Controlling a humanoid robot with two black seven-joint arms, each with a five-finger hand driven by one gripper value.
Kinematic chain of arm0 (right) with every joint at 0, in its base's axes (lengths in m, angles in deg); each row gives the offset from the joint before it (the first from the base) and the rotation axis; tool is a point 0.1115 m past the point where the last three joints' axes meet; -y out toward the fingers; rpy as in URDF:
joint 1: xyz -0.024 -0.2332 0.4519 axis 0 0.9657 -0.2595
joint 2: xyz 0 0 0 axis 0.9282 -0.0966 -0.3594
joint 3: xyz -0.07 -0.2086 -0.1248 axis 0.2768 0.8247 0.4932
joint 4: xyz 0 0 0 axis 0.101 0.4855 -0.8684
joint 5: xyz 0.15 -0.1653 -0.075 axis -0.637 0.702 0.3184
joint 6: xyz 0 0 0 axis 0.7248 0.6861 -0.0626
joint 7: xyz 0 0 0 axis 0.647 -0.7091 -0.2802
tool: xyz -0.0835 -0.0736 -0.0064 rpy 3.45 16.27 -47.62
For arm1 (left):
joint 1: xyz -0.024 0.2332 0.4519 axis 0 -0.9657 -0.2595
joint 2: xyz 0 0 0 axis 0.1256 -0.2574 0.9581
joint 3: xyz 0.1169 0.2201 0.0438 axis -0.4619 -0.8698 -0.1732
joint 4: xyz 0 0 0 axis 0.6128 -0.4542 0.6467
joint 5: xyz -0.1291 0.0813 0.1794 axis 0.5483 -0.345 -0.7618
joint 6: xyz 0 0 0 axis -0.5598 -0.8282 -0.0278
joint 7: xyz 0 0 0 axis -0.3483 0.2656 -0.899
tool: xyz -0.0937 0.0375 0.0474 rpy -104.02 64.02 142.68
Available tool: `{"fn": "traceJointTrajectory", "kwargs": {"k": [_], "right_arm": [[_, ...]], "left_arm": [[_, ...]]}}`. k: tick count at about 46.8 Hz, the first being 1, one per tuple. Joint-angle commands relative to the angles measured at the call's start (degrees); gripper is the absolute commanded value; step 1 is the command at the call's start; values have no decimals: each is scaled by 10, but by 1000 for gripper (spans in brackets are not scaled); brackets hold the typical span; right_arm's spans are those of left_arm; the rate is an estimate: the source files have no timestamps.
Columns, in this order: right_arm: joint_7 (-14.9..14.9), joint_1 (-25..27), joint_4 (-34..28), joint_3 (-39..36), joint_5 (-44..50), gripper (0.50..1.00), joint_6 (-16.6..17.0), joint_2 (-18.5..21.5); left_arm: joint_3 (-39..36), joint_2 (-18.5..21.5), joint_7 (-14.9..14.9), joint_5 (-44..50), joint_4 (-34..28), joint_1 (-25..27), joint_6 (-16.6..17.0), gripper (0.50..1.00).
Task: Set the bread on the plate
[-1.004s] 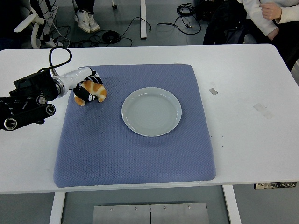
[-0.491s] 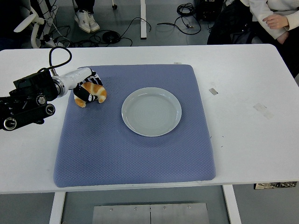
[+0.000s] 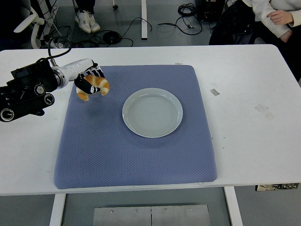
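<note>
Bread (image 3: 95, 86) sits in the grasp of the left hand (image 3: 90, 81), over the far left corner of the blue mat (image 3: 136, 155), at roughly 10 o'clock from the plate (image 3: 152, 112). It is a small curved roll, golden orange-brown on the crust with paler cream patches where the surface breaks, shaped something like a croissant. One end pokes out low at 7 o'clock from the hand, the other curls round at 3 o'clock. Black and white fingers (image 3: 86, 87) wrap over its top and near side, closed tight around it. A faint shadow lies on the mat under the roll; whether the bread touches the mat I cannot tell.

Left arm (image 3: 26, 92) comes in from the 9 o'clock edge, black housing with a white forearm section leading into the hand, and a black cable looping above it.

Plate is round, pale grey-white, with nothing on it, lying flat near the mat's centre, well apart from the bread.

Mat lies square on the white table (image 3: 249, 94), with a few small tape scraps (image 3: 214, 92) on the table top at 3 o'clock from the plate.

A person's hand and pale sleeve (image 3: 277, 16) show at the 1 o'clock corner, behind the table.
</note>
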Motion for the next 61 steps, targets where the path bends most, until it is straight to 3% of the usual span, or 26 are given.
{"fn": "traceJointTrajectory", "kwargs": {"k": [1, 18, 48, 61], "right_arm": [[1, 0, 0, 0, 0, 1000, 0, 0], [0, 0, 0, 0, 0, 1000, 0, 0], [1, 0, 0, 0, 0, 1000, 0, 0], [0, 0, 0, 0, 0, 1000, 0, 0]], "left_arm": [[-1, -3, 0, 7, 0, 10, -1, 522], [11, -46, 9, 44, -8, 54, -3, 545], [28, -116, 11, 46, -38, 46, 0, 545], [17, -126, 14, 40, -56, 44, 0, 549]]}}
